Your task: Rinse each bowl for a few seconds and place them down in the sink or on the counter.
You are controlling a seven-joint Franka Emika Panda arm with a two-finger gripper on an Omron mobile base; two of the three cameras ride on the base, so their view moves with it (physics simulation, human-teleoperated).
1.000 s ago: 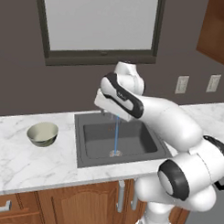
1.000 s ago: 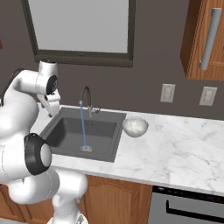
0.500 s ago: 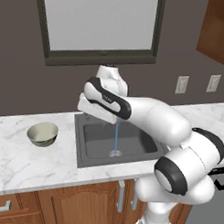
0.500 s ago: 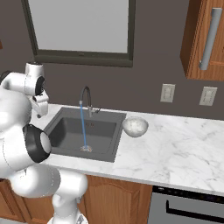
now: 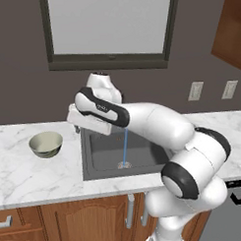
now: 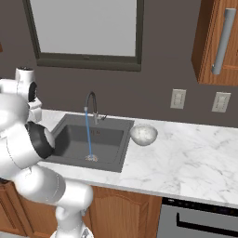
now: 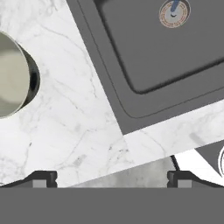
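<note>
The olive-beige bowl (image 5: 46, 144) stands upright on the white marble counter (image 5: 37, 173) left of the sink (image 5: 94, 153). In the hand view this bowl (image 7: 12, 81) lies at the left edge, with the sink (image 7: 166, 57) and its drain (image 7: 174, 13) at the upper right. My gripper (image 5: 79, 127) hangs above the sink's left rim, right of that bowl, apart from it. The gripper (image 7: 111, 179) is open, nothing between its fingertips (image 7: 41, 179). The whitish marbled bowl (image 6: 143, 134) sits on the counter (image 6: 186, 158) just right of the sink (image 6: 111, 135).
Water runs in a thin blue stream (image 6: 87, 135) from the dark faucet (image 6: 91, 104) down to the drain. A dark wall with a window rises behind the counter. Outlets (image 6: 177, 98) sit on the wall to the right. Brown cabinets stand below.
The arm has swung left, from over the sink basin to above its left rim, nearer the olive-beige bowl. The jaws stayed open. Water keeps running and both bowls have not moved.
</note>
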